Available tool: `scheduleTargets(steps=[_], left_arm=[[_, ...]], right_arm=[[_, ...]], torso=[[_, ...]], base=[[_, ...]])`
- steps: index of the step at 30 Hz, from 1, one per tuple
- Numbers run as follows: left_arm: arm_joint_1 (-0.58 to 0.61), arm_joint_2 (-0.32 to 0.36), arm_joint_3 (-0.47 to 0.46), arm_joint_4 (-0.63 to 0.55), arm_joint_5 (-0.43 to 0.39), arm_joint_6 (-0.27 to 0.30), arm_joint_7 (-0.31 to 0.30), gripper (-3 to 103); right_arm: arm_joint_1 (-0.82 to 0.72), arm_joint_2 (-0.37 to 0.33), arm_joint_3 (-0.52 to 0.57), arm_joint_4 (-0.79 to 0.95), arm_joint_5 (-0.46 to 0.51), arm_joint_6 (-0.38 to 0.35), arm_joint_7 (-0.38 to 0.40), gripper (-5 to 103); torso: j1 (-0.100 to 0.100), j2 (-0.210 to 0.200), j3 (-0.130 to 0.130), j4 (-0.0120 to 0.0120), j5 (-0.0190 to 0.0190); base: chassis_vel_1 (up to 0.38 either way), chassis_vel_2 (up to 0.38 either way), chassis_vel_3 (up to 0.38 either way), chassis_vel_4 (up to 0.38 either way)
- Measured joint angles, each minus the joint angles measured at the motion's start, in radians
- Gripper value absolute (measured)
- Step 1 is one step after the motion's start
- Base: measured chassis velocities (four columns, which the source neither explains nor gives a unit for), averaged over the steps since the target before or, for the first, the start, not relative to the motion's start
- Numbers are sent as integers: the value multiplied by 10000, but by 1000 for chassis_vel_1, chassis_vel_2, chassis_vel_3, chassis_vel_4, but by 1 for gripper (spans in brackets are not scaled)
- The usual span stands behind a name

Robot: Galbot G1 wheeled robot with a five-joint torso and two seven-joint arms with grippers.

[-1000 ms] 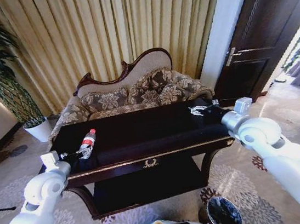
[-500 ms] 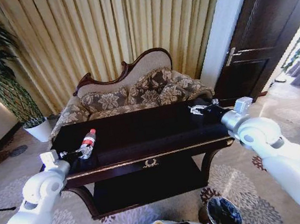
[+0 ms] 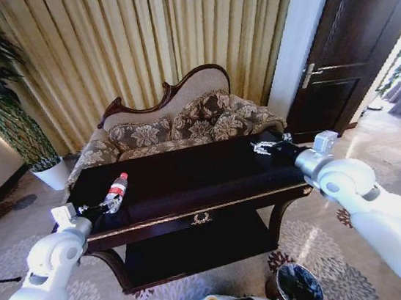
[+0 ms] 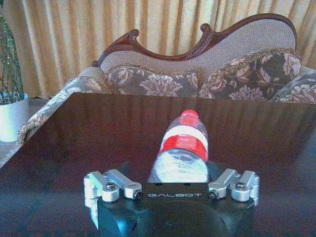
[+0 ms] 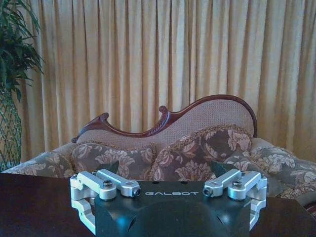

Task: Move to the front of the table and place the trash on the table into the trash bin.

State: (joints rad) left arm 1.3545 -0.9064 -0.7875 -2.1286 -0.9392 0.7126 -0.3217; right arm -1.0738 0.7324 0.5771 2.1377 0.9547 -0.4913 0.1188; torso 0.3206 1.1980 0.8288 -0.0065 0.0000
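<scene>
Now at the grabbing step, parked at the front of the worktop (image 3: 189, 177). At the left of the head view: left gripper (image 3: 93, 207) low over the near left corner, nose to the bottom end of the bottle (image 3: 117, 192). Lying flat, that bottle, red cap toward the sofa (image 3: 182, 119). From the left wrist view: bottle (image 4: 180, 150) sitting right between the jaws of the left gripper (image 4: 171, 173), one jaw on each side. Not squeezed yet, jaws only starting to close.

Over to the right: the right gripper (image 3: 278, 147), up above the worktop. In the right wrist view, jaws of the right gripper (image 5: 165, 170) spread wide, nothing held.

At the bottom right of the head view: trash bin (image 3: 300, 286) on the floor, near the right leg, well apart from the bottle.

Next, most likely: squeeze firmly, lift straight up, then carry the bottle across and down to the bin. Round and slippery, so grip the middle and go slow.
</scene>
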Motion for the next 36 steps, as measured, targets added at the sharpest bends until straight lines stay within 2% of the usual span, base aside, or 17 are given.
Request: scheduleTargets(steps=[2, 3, 4, 6, 8, 11, 12, 15, 18, 21, 24, 27, 28, 30, 31, 33, 36], left_arm=[[21, -15, -12, -9, -8, -1, 0, 88], [58, -38, -31, -32, -23, -1, 2, 82], [100, -54, -55, -54, -27, -4, 5, 72], [109, -58, -60, -60, -28, -5, 5, 72], [141, -72, -96, -80, -29, -6, 12, 60], [152, -73, -113, -87, -31, -6, 21, 55], [170, -73, -137, -112, -33, -6, 28, 45], [209, -72, -188, -166, -42, -6, 56, 49], [310, -100, -287, -249, -45, -6, 198, 68], [377, -125, -343, -302, -44, -6, 265, 64], [481, -161, -461, -388, -44, -10, 411, 54], [626, -166, -658, -523, -82, -22, 588, 38], [626, -166, -658, -523, -82, -22, 588, 38], [742, -206, -796, -594, -135, -46, 597, 26], [742, -206, -796, -594, -135, -46, 597, 26], [865, -276, -901, -630, -143, -55, 616, 16], [991, -349, -986, -658, -125, -60, 664, 11]], right_arm=[[-7, 5, 1, 11, 0, 1, 0, 100], [-29, 11, 12, 33, 1, 4, 1, 100], [-60, 17, 48, 46, 0, 8, 0, 100], [-70, 19, 63, 51, 0, 10, 0, 100], [-138, 25, 182, 84, 1, 36, 1, 100], [-157, 22, 222, 92, 2, 100, 1, 100], [-159, -3, 244, 93, 2, 231, 1, 100], [-140, -43, 249, 99, 8, 298, 0, 100], [-139, -94, 330, 116, 20, 339, 0, 100], [-180, -119, 412, 118, 28, 351, 0, 100], [-239, -154, 536, 131, 44, 373, 0, 100], [-301, -229, 671, 175, 87, 386, 1, 100], [-301, -229, 671, 175, 87, 386, 1, 100], [-365, -289, 732, 237, 111, 389, 1, 100], [-365, -289, 732, 237, 111, 389, 1, 100], [-427, -314, 754, 298, 121, 390, 0, 100], [-480, -315, 755, 343, 123, 390, 1, 100]], torso=[[0, 0, 0, 0, 0], [1, 0, 0, 0, 0], [0, 0, 0, 1, 0], [0, 0, 0, 1, 0], [0, 0, 0, -1, 0], [0, 0, 0, 0, 1], [0, 0, 0, 0, 0], [1, 0, 1, 0, 0], [0, 0, 0, 1, 0], [0, 0, 0, 0, 0], [0, 0, 0, 0, 1], [0, 0, 0, 0, 2], [0, 0, 0, 0, 2], [0, 0, 0, 0, 1], [0, 0, 0, 0, 1], [0, 0, 0, 0, 1], [0, 0, -1, -1, 3]], base=[[0, 0, 0, 0], [0, 0, 0, 0], [0, 0, 0, 0], [0, 0, 0, 0], [0, 0, 0, 0], [0, 0, 0, 0], [0, 0, 0, 0], [0, 0, 0, 0], [0, 0, 0, 0], [0, 0, 0, 0], [0, 0, 0, 0], [0, 0, 0, 0], [0, 0, 0, 0], [0, 0, 0, 0], [0, 0, 0, 0], [0, 0, 0, 0], [0, 0, 0, 0]])
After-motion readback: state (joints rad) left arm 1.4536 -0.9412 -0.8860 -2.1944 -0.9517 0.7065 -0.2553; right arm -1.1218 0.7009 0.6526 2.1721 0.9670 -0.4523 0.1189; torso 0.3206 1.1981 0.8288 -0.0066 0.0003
